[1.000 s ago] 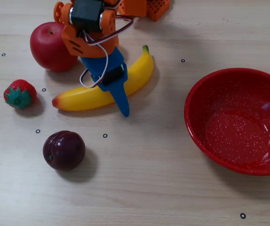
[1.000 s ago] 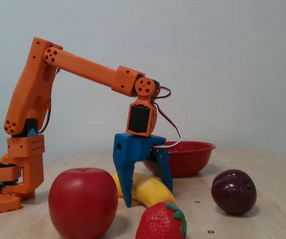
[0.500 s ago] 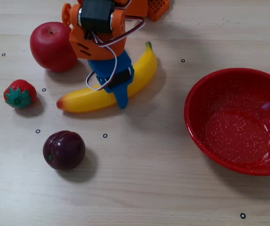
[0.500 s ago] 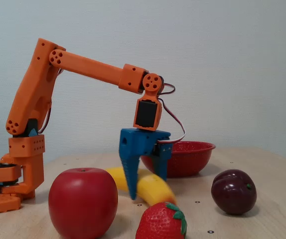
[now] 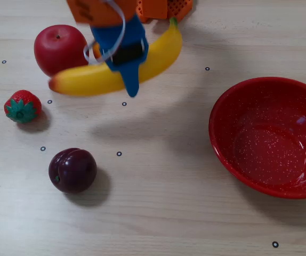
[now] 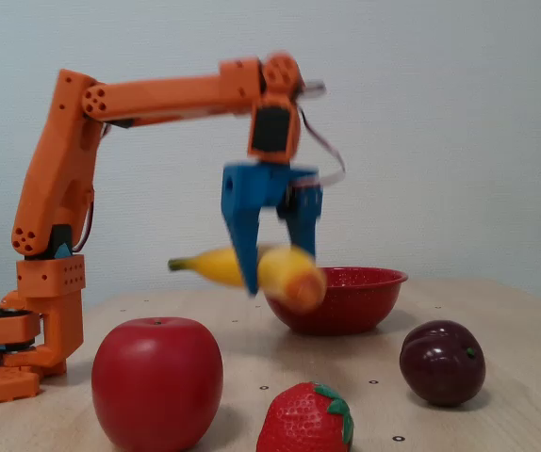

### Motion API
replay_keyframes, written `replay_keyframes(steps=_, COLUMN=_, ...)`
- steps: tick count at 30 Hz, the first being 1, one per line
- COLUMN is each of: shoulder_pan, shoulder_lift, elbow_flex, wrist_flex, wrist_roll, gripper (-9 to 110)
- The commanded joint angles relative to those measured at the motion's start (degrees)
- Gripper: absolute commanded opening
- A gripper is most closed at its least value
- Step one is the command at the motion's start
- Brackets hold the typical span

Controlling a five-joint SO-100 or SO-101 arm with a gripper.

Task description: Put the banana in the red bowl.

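Clearly, the gripper is pinched on the banana near its middle, the blue fingers being seen on either side of the fruit in the side view. From the side view the banana is held well clear of the table, roughly level, with its reddish tip pointing toward that camera and its stem end pointing away. Some motion blur is seen on the fruit and the fingers there, so the exact tilt cannot be told.

Outward from the gripper, in the top view, a red apple is found just beside it on the left, a strawberry further left and lower, and a plum well below. The red bowl lies well apart to the right and lower in that view, empty, with open table between it and the gripper.

The step in hand is judged to be the carry to the bowl. For this to be done well, the pinch should be kept firm, since the glossy curved skin could be expected to slip or swivel between the narrow fingers. The height should be held until the banana is past the near rim, because its long ends could catch there. The fruit is best centred over the bowl and lowered before the fingers are spread.
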Motion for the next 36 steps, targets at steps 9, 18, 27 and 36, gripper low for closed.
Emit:
replay_keyframes(steps=9, shoulder_pan=16.5, shoulder_lift=14.5, elbow_flex=-23.3, wrist_flex=5.6, wrist_roll=-15.6, gripper=0)
replay_keyframes(steps=18, shoulder_pan=34.5, shoulder_lift=9.1, elbow_flex=-27.1, wrist_flex=3.1, wrist_roll=-28.1, gripper=0)
replay_keyframes(steps=27, shoulder_pan=40.6, shoulder_lift=-8.5, elbow_flex=-36.7, wrist_flex=0.8, wrist_roll=-33.4, gripper=0)
replay_keyframes(steps=36, shoulder_pan=40.4, shoulder_lift=-21.9, elbow_flex=-45.8, wrist_flex=-4.6, wrist_roll=-35.5, gripper=0)
